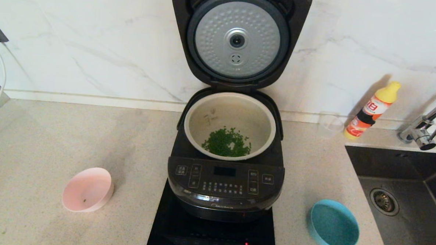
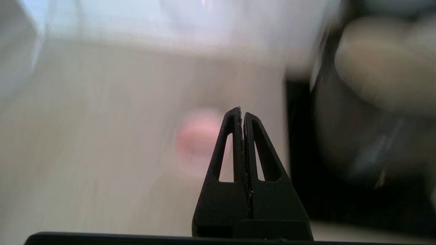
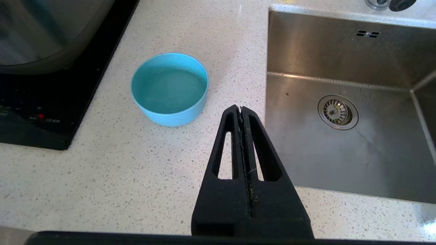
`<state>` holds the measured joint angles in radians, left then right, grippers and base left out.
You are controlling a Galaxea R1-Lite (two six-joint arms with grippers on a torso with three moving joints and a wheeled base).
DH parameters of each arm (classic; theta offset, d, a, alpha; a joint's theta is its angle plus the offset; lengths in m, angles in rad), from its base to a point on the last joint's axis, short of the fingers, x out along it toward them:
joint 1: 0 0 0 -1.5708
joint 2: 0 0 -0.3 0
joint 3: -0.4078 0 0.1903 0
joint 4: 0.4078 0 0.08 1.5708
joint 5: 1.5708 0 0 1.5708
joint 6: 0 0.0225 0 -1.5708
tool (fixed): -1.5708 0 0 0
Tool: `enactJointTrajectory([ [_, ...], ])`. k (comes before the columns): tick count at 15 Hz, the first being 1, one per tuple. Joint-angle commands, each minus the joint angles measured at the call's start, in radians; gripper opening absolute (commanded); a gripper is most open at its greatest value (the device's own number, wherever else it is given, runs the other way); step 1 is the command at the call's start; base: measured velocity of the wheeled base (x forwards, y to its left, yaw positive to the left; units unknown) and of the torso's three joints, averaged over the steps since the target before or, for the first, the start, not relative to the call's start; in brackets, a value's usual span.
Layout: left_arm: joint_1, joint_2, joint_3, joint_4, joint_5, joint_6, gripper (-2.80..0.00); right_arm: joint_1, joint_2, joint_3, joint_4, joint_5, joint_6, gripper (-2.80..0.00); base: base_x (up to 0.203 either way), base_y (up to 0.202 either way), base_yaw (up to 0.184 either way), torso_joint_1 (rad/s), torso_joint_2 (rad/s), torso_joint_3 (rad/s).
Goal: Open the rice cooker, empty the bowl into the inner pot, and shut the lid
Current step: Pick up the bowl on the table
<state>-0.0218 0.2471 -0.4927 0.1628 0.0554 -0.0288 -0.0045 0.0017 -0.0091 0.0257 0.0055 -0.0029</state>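
Observation:
The black rice cooker [image 1: 224,189] stands in the middle of the counter with its lid [image 1: 238,38] raised upright, dimpled silver disc facing me. The cream inner pot [image 1: 229,125] holds a heap of chopped green bits [image 1: 227,142]. The pale pink bowl [image 1: 87,189] rests tilted on the counter at the cooker's left, almost empty. My left gripper [image 2: 242,112] is shut and empty above the counter, with the pink bowl [image 2: 197,136] beyond its tips and the cooker [image 2: 361,136] to one side. My right gripper [image 3: 240,109] is shut and empty above the counter. Neither arm shows in the head view.
A teal-blue bowl [image 1: 332,224] sits right of the cooker, also in the right wrist view [image 3: 169,88]. The cooker stands on a black induction hob [image 1: 213,236]. A steel sink [image 1: 402,204] and tap [image 1: 424,128] are at the right, with an orange bottle [image 1: 371,110] and clear cup [image 1: 329,124].

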Motion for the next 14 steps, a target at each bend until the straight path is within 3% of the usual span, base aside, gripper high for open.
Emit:
enactJointTrajectory([
  [1, 0.002, -0.245, 0.202, 0.046, 0.004, 0.014, -2.80, 0.000, 0.000, 0.000, 0.000, 0.001, 0.000, -2.80, 0.000, 0.000, 0.000, 0.000, 0.00, 0.000],
  [4, 0.004, -0.249, 0.416, 0.026, -0.025, 0.040, -2.80, 0.000, 0.000, 0.000, 0.000, 0.001, 0.000, -2.80, 0.000, 0.000, 0.000, 0.000, 0.00, 0.000],
  [5, 0.005, -0.249, 0.419, 0.024, -0.047, 0.044, -2.80, 0.000, 0.000, 0.000, 0.000, 0.001, 0.000, -2.80, 0.000, 0.000, 0.000, 0.000, 0.00, 0.000],
  [14, 0.005, -0.249, 0.419, 0.020, -0.048, 0.038, -2.80, 0.000, 0.000, 0.001, -0.002, -0.002, -0.010, -2.80, 0.000, 0.000, 0.000, 0.000, 0.00, 0.000],
])
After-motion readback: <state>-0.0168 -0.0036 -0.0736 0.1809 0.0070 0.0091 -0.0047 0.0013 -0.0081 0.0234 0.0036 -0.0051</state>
